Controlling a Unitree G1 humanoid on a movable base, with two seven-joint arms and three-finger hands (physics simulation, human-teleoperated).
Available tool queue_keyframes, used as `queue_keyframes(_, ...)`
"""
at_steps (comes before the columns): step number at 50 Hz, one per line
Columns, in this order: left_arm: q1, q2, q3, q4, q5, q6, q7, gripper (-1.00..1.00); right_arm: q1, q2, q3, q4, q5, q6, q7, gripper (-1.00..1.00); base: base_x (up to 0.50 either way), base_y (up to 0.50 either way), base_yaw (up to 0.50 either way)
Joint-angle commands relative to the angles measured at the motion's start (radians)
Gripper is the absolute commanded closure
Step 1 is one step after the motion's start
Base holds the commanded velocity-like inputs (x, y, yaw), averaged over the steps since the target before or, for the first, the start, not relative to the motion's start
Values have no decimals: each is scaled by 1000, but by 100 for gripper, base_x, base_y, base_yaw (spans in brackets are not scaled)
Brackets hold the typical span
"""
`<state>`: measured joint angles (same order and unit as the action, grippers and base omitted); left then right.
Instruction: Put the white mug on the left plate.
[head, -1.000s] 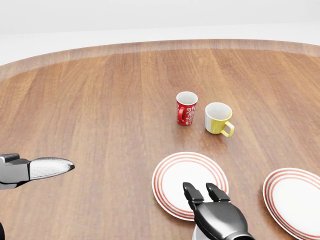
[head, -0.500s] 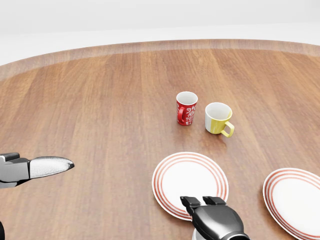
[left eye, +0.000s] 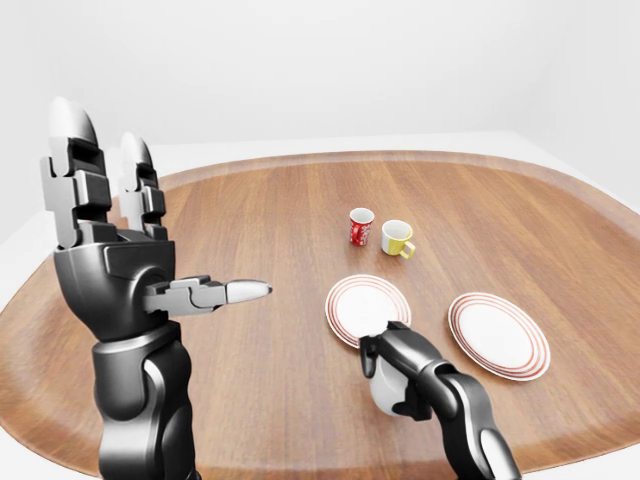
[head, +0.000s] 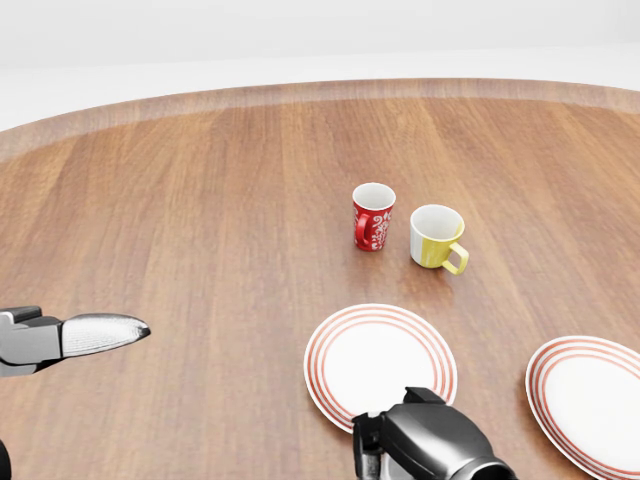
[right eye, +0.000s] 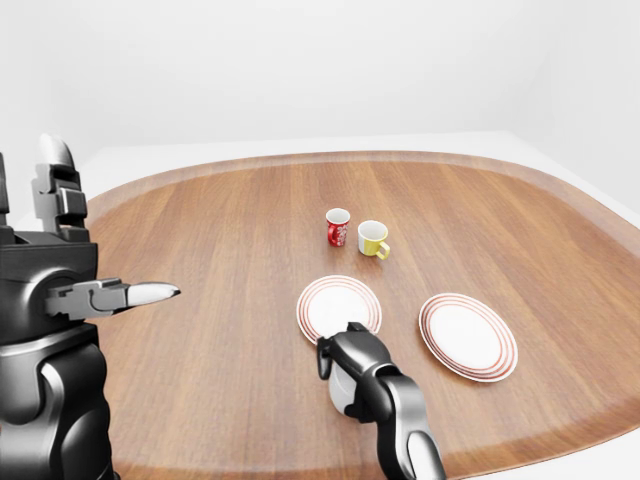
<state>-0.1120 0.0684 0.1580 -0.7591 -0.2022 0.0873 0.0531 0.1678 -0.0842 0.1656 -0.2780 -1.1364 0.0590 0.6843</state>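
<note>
Tabletop (left eye: 250, 230): carries all items.
Left hand (left eye: 110, 250): raised clear, fingers spread, holding nothing.
Left plate (left eye: 352, 300): target, bare.
Right hand (left eye: 400, 365): fingers curled round the white mug.
White mug (left eye: 383, 395): held just below the plate's near rim, ready for transfer.

The left hand (left eye: 110, 250) is standing raised at the left, fingers spread and pointing up. Low in the view, the right hand (left eye: 395, 370) is wrapping its fingers around the white mug (left eye: 385, 392), just below the left plate (left eye: 366, 310). The right plate (left eye: 499, 334) is lying beside it on the table (left eye: 250, 230). A red mug (left eye: 360, 227) and a yellow mug (left eye: 397, 238) are standing higher up, side by side.
</note>
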Motion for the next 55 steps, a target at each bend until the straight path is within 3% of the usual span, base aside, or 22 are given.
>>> queue_keyframes(1, 1, -2, -4, 3, 4, 0, -1, -100, -3, 11, -6, -248, 73, 28, 14, 100, 0, 0, 0)
queue_keyframes(20, 1, -2, -3, 3, 4, 0, -2, -100, -116, 23, -53, -369, 104, 28, 14, 100, 0, 0, 0)
queue_keyframes(26, 0, -1, -2, 1, 3, 0, -2, -100, -149, 16, -57, -223, 101, 28, 14, 100, 0, 0, 0)
queue_keyframes(35, 1, -1, -2, -7, 1, 0, -1, -100, -429, -6, -105, 66, 99, 28, 14, 100, 0, 0, 0)
queue_keyframes(43, 3, -2, -3, -5, 2, 0, -3, -100, -706, -52, -125, 457, 114, -61, 14, 100, 0, 0, 0)
queue_keyframes(50, 5, -4, -6, -4, 5, 0, -4, -100, -841, -58, -112, 755, 111, -140, -20, 100, 0, 0, 0)
queue_keyframes(55, 4, -3, -4, 1, 5, 0, -3, -100, -882, -56, -95, 908, 100, -146, -105, 100, 0, 0, 0)
